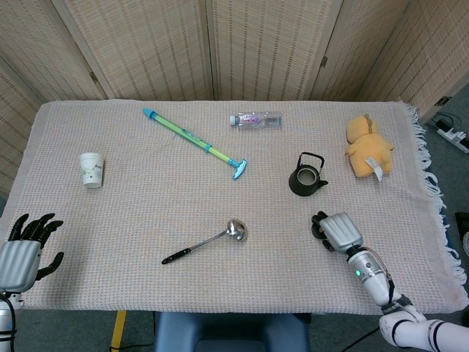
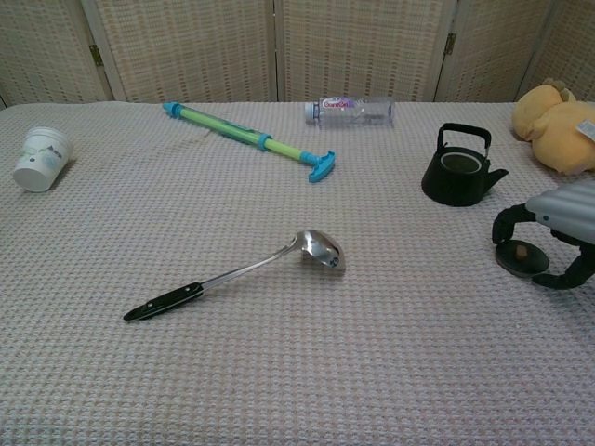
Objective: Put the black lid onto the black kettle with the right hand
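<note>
While my right hand arches its spread fingers around the flat black lid, gripping nothing, I should pinch its rim squarely before lifting toward the open black iron kettle just beyond.

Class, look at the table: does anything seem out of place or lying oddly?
Yes. The kettle stands open, its lid flat on the cloth under the right hand. The bottle lies on its side, and the cup looks tipped over.
</note>
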Motion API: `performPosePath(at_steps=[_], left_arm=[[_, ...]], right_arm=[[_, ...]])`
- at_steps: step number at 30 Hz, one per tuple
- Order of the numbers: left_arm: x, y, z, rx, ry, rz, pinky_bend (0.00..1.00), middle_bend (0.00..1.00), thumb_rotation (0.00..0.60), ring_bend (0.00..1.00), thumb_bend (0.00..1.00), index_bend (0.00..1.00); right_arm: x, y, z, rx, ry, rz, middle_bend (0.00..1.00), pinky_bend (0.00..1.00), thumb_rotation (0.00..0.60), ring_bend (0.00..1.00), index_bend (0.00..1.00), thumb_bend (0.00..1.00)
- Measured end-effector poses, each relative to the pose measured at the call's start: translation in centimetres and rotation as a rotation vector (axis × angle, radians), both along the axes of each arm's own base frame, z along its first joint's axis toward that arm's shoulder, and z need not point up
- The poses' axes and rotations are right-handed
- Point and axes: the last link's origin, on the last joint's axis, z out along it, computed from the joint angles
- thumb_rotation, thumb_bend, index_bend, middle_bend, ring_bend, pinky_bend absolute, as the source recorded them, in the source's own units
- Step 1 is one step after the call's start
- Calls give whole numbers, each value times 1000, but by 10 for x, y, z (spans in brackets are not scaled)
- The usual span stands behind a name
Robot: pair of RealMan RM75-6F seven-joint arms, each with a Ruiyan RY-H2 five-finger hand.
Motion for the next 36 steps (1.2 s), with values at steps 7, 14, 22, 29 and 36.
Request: performPosePath(at_steps=[7,14,22,29,36], left_arm=[[-2,0,0,1,-2,4,60,127,600,180,285,216],[-3,0,1,6,-3,6,60,127,600,181,286,216],[-3,0,2,11,-3,6,59,127,600,180,286,216],[-1,-2,0,11,-11,1,59,127,600,181,286,216],[-2,-5,1,16,-8,10,59,127,600,181,285,216]], right_arm=[[-1,-2,-3,-1,6,-7,333,848,600,926,375,332],[4,-2,-3,-8,-7,-1,387,874,600,948,456,332],[22,-15,10,-34,-61,-3,390,877,600,950,466,331],[57,-48,29,-74,-100,29,390,877,600,949,466,331],[76,-81,33,-89,-84,19,388,877,600,949,466,331]])
